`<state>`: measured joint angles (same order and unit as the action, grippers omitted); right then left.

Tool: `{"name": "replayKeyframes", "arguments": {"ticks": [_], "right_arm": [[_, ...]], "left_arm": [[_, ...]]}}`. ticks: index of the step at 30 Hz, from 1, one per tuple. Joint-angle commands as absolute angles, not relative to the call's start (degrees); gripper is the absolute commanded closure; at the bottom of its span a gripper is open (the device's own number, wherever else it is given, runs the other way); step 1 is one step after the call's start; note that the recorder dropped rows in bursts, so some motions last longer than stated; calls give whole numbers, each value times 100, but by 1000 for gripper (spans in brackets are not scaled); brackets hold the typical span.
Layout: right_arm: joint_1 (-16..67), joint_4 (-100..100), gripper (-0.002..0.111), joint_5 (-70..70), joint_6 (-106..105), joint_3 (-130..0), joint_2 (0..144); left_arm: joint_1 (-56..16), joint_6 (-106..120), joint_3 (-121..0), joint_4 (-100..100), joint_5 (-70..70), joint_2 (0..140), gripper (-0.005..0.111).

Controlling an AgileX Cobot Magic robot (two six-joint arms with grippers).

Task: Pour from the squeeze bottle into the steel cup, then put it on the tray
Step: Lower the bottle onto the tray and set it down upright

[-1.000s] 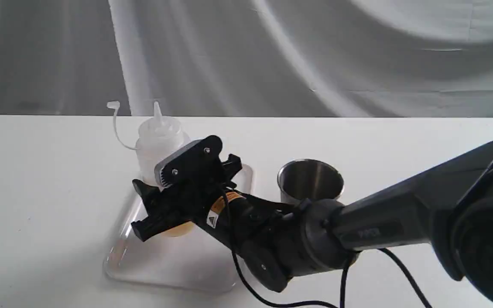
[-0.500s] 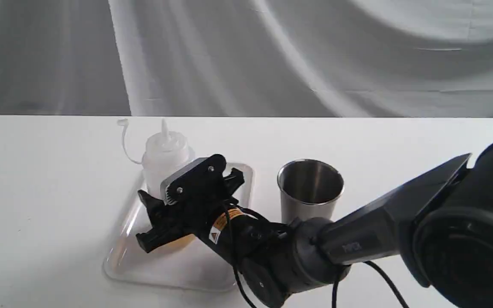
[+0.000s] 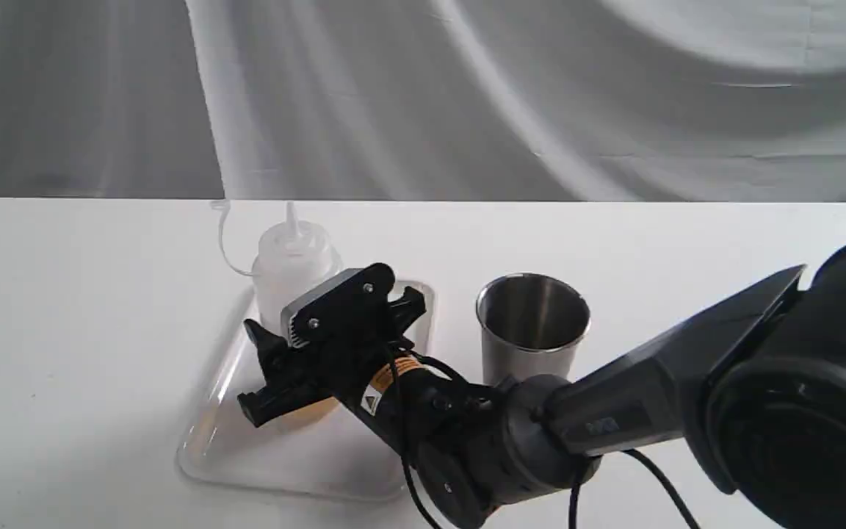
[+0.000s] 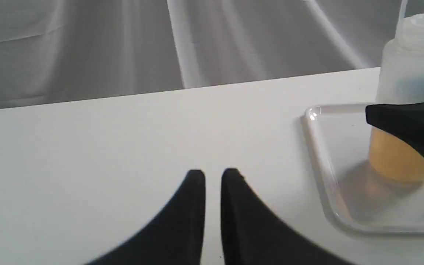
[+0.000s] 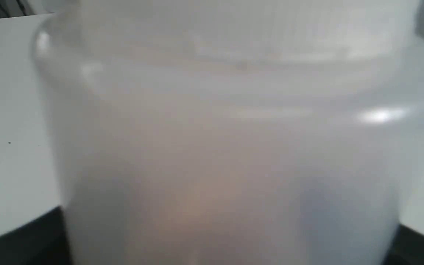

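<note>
Where ext. view takes in the table (image 3: 63, 330), squeeze bottle (image 3: 292, 261) stands upright on tray (image 3: 210, 448), with R gripper (image 3: 261, 367) clamped across its lower body. Steel cup (image 3: 532, 330) is upright on table just off tray's right rim, not touching it. L wrist view: L gripper (image 4: 213, 173) has fingers drawn nearly together, thin slit, nothing held, over table near tray's corner. Bottle base sits on tray floor, amber liquid (image 4: 396, 158) low inside. R wrist view: bottle fills frame, blurred; finger contact not discernible there.
</note>
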<state>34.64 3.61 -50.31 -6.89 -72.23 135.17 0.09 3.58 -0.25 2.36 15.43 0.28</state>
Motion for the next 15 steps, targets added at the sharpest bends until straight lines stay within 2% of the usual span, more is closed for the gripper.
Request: {"name": "replayKeyframes", "arguments": {"ticks": [1, 15], "right_arm": [[3477, 408, 108, -5202, -749, -7274, 13446], [3477, 431, 108, -5203, -726, -7274, 13635]], "left_arm": [[3, 348, 0, 249, 1503, 0, 98], [3, 348, 0, 249, 1503, 0, 98]]}}
